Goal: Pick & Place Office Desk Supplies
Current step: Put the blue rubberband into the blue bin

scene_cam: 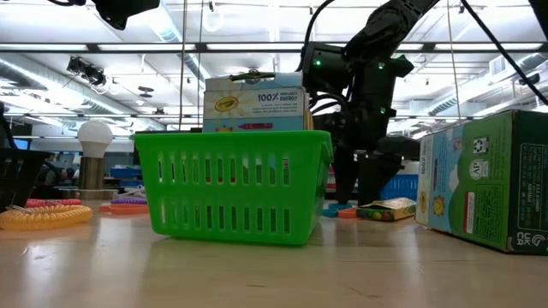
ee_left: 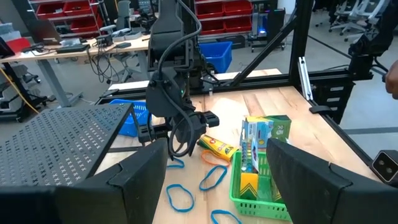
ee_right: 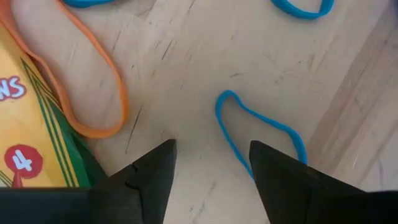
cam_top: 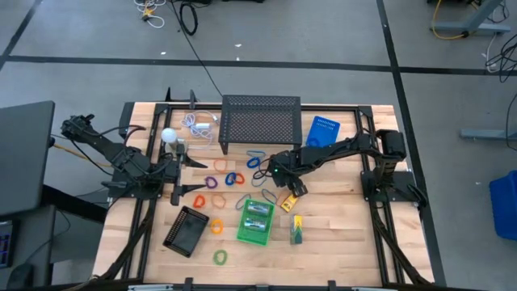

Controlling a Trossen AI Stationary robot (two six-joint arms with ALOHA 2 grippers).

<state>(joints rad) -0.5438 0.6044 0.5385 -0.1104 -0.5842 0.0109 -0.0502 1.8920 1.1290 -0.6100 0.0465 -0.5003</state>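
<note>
At the left of the wooden worktop (cam_top: 339,242) the left hand (cam_top: 179,174) is seen held well above the surface near a white ball (cam_top: 168,136), its two fingers (ee_left: 140,180) set wide apart and nothing between them. Just in front of it a black tray (cam_top: 187,230) is noted, and a white coiled cable (cam_top: 200,124) lies beyond it beside a black mesh stand (cam_top: 260,120). Scattered thin loops are recorded across the middle of the worktop: an orange loop (cam_top: 216,227), a green loop (cam_top: 220,257) near the front edge, a red loop (cam_top: 231,179) and a blue loop (cam_top: 254,162). A green basket (cam_top: 255,221) stands in the centre with crayon boxes (cam_top: 258,213) inside it; in the low view one box (scene_cam: 254,104) is seen rising above the basket rim. To its right the right hand (cam_top: 269,183) is brought down close to the surface, fingers (ee_right: 149,180) apart and gripping nothing; in the right wrist view a blue loop (ee_right: 261,130) lies flat on the wood partly between the fingertips, with an orange loop (ee_right: 93,93) and a yellow crayon box (ee_right: 28,149) just beside. This yellow crayon box (cam_top: 287,201) lies close to that hand, and a further box (cam_top: 296,229) lies nearer the front. A blue bin (cam_top: 322,132) is found at the rear right, beside the mesh stand.
</note>
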